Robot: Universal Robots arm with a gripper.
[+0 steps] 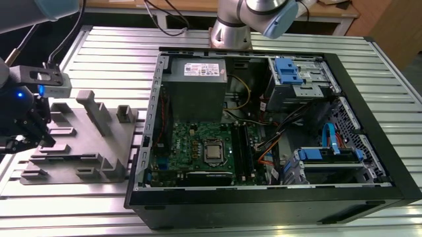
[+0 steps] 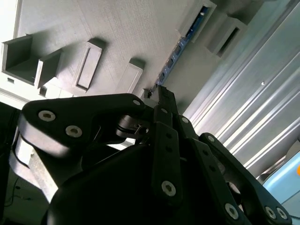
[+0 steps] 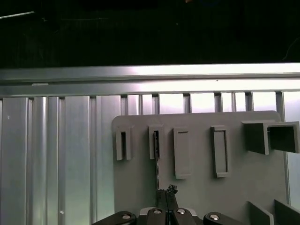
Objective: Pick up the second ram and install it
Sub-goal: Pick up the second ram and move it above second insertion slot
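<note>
Exterior view: gripper (image 1: 23, 136) at 9 o'clock, low over the near-edge end of the grey holder block (image 1: 86, 148) on the slatted metal table (image 1: 99, 59). Open computer case (image 1: 376, 138) spans centre to 3 o'clock, with the motherboard (image 1: 191, 143) on its floor. Arm base (image 1: 231, 24) at 12 o'clock.

Second wrist view: the second ram (image 2: 180, 44) is seen edge-on, a thin dark strip standing in a slotted holder (image 2: 199, 16) on the block. Its near end meets the gripper (image 2: 161, 96). Fingers drawn together, no gap visible; they appear pinched on the strip.

First wrist view: same strip (image 3: 158, 164) runs from its holder (image 3: 154, 140) straight to the gripper (image 3: 167, 192). Other raised holders (image 3: 219, 150) stand beside it. Ram is still on the block, well apart from the case.
</note>
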